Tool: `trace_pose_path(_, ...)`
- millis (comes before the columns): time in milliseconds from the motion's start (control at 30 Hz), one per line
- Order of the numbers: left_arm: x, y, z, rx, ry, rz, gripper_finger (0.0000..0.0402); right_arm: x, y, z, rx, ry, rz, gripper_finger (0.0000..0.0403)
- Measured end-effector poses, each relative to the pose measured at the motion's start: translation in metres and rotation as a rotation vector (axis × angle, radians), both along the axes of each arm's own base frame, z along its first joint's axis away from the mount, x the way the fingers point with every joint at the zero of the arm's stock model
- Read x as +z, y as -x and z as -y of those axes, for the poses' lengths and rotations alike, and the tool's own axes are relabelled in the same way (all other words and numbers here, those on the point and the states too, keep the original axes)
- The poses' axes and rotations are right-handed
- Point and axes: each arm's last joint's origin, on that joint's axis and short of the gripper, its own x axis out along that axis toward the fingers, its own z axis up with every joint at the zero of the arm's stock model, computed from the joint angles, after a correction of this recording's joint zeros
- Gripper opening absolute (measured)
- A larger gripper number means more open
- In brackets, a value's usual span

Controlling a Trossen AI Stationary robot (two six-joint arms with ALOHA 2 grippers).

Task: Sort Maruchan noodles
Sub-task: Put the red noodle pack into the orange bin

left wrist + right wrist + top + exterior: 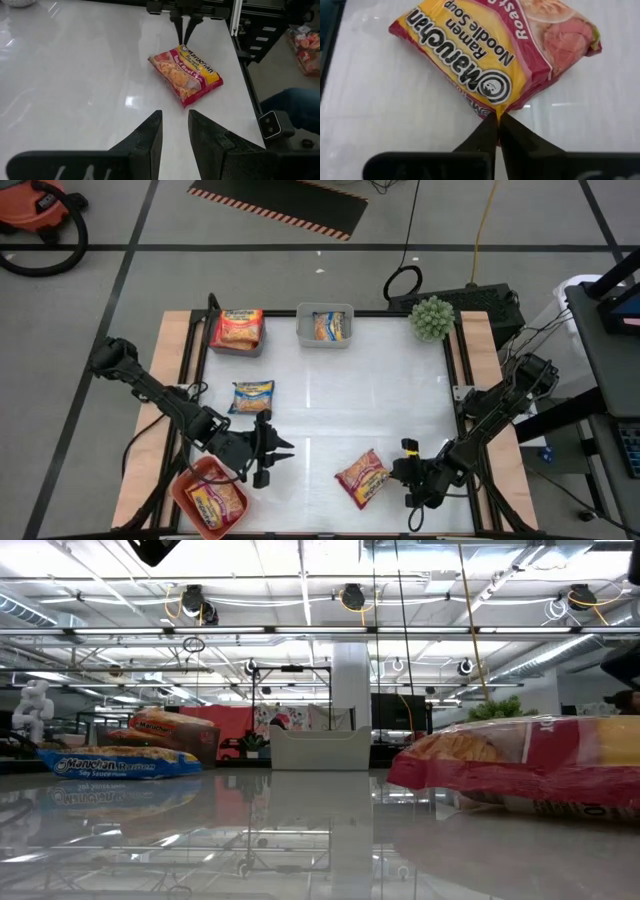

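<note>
Holding 1 packet (325,326): grey bin (324,310); red bin (185,483) likewise.

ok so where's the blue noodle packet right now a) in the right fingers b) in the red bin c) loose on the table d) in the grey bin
c, the blue noodle packet lies flat on the bare white table, outside every bin and untouched by either arm.

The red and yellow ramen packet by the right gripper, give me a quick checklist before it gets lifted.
1. Right gripper shut at the corner of the red and yellow plastic ramen packet: ok.
2. Wrapper really pinched between its fingers: ok.
3. Packet lying flat on the white table: ok.
4. Left gripper apart from the packet, holding nothing: ok.
5. Salmon-red bin has room: cannot tell.
</note>
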Motion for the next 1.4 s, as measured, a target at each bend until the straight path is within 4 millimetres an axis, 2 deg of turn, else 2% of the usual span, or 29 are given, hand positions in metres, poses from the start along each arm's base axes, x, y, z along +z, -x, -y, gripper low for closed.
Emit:
trace_pose_path(133,0.000,0.000,0.000,0.002,0.003,0.000,0.0097,0.003,-0.006,0.007,0.032,0.038,0.012,0.0007)
trace_pose_path(267,0.001,-0.001,0.000,0.001,0.010,0.014,0.0097,0.015,-0.012,0.016,0.077,0.126,0.086,0.0003)
trace_pose_path(567,0.002,-0.009,-0.014,0.041,-0.011,0.019,0.0097,0.062,-0.011,0.035,0.081,0.397,0.374,0.0001)
trace_pose_path(867,0.002,-0.018,-0.030,0.076,-0.056,0.018,0.0102,0.102,-0.012,0.045,0.147,0.565,0.575,0.0000)
trace_pose_path(1033,0.002,-0.020,-0.035,0.043,-0.074,0.009,0.0131,0.114,-0.023,0.057,0.174,0.635,0.632,0.0000)
trace_pose_path(1400,0.002,-0.028,-0.055,0.080,-0.127,0.008,0.0223,0.122,-0.052,0.094,0.301,0.693,0.686,0.0000)
